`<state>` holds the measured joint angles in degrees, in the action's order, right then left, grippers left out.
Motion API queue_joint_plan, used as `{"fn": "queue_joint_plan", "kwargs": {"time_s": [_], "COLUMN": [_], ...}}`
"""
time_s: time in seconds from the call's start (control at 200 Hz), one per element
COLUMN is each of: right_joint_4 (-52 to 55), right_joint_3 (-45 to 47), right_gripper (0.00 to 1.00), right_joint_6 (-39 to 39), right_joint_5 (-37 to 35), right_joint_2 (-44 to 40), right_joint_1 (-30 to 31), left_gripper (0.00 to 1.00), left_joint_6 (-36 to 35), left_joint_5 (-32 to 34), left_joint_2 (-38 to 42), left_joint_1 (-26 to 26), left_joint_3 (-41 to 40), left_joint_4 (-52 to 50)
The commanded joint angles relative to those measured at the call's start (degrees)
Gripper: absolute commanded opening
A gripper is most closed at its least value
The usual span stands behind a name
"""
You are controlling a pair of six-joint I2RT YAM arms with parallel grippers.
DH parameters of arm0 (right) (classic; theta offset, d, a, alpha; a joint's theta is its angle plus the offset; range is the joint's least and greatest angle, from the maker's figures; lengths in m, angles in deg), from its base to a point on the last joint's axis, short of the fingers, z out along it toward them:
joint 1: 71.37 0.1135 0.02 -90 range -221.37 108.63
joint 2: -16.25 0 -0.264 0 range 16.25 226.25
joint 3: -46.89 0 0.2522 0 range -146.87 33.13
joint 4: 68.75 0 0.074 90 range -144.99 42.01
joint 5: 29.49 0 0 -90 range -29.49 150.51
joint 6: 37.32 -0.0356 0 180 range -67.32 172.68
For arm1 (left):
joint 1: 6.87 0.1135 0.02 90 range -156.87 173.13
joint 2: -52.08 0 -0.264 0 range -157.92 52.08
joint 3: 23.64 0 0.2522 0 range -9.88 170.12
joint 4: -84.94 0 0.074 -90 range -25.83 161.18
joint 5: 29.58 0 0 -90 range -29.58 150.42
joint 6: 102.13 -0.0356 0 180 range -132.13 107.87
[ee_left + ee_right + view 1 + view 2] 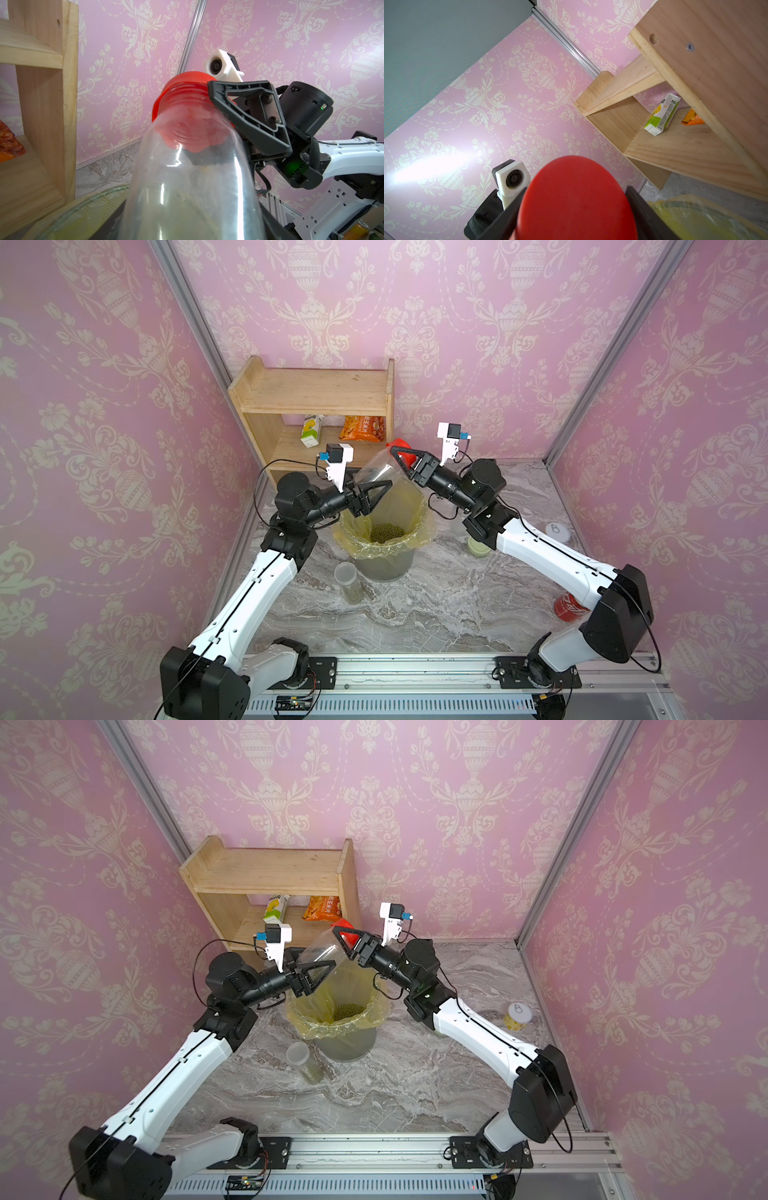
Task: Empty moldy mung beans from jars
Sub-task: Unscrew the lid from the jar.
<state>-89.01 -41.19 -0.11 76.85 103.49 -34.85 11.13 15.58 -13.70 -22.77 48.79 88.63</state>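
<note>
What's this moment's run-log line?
left gripper: shut on jar over bin | right gripper: shut on red lid | mung beans: in bin

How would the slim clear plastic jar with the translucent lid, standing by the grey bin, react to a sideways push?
Tall and narrow, the slim clear jar would probably tip rather than slide. The olive-green beans sit low in it, likely steadying it a little. Once down, its round wall could roll on the smooth marble table.

Right claw [201,120] grips red lid [187,83] of the clear jar [187,197] (wooden shelf [41,93] nearby)
</note>
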Motion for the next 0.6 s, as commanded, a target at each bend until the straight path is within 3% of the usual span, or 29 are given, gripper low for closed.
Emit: {"fn": "queue_joint_plan", "kwargs": {"time_s": [0.0, 0.595], "right_joint_4": [-0.5, 1.0], "right_joint_3": [0.8, 2.6], "right_gripper": [0.63, 0.62], "right_joint_6": [-1.2, 1.1], "right_joint_5": [-3.9, -5.9], "right_joint_2": [-2.8, -4.9], "right_joint_1": [-2.6, -3.8], "left_gripper": [0.41, 0.41], "left_joint_6": [-0.3, -0.9], "left_joint_5": [1.0, 1.2], "left_joint_2": [0.2, -0.7], "left_joint_1": [0.6, 0.7], "left_joint_3": [-0.2, 0.3], "left_joint_4": [2.0, 1.3]}}
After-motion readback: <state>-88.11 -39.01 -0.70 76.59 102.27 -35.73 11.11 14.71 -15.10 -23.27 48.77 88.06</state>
